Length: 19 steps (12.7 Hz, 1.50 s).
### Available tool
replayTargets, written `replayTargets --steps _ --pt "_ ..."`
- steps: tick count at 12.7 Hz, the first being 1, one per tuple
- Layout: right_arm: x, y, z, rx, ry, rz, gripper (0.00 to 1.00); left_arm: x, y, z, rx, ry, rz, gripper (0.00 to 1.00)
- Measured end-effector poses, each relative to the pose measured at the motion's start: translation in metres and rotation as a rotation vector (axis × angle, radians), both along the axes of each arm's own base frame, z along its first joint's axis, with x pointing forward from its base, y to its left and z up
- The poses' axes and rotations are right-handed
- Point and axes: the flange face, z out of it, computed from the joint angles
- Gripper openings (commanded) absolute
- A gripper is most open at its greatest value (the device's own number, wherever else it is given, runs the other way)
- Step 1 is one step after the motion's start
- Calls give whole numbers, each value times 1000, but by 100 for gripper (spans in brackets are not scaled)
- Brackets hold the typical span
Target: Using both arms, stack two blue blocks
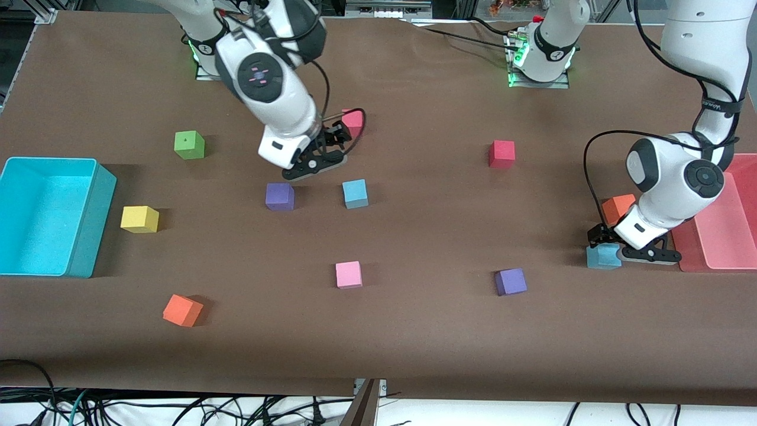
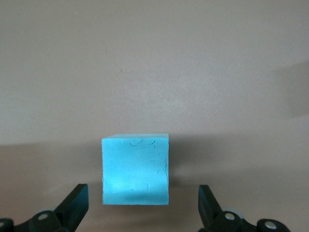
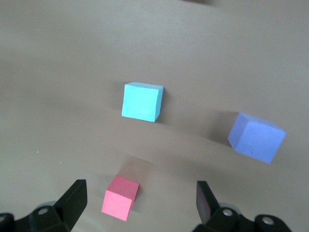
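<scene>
Two blue blocks, neither stacked yet. Your left gripper [image 2: 142,205] sits spread wide around one blue block [image 2: 135,169]; your right gripper [image 3: 140,203], also unclenched, hovers near the other blue block [image 3: 141,101].

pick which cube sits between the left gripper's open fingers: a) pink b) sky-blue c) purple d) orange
b: the left wrist view shows the left gripper with its fingers spread on either side of a sky-blue cube that rests on the table, not yet clamped.
</scene>
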Motion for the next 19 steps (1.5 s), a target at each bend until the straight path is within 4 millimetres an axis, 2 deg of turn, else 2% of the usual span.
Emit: replayTargets --steps 2,4,5,6,7,8,9,11,13,15,16,18,19 --pt "-10 -33 -27 102 -43 40 100 0 1 -16 5 -7 -3 100" --pt "-26 -48 -55 159 -113 58 100 -1 4 -26 8 -7 1 99" --pt "-33 -53 -69 185 -146 82 100 -1 5 -28 8 -5 2 92" --pt "-38 -58 -82 219 -156 114 100 -2 5 -29 7 -4 5 82" --pt "-43 -62 -90 259 -160 139 100 -2 6 -30 1 -3 14 63" --pt "-44 -66 -96 297 -172 159 100 -2 6 -31 -2 -2 17 37" --pt "-44 -69 -103 326 -200 176 100 -2 5 -32 -2 -2 17 16" --pt "-45 -70 -126 365 -270 188 100 -1 4 -31 -3 -4 15 0" --pt "-57 -63 -159 405 -308 194 100 3 4 -23 -3 -20 16 0" --pt "-67 -67 -184 453 -346 220 100 7 4 6 -13 -13 23 0" --pt "-70 -71 -193 476 -375 235 100 7 1 33 -28 15 35 0" --pt "-78 -75 -209 514 -436 251 100 0 -23 96 -60 56 62 0" --pt "-81 -74 -216 528 -467 257 100 -7 -46 124 -75 73 79 0"
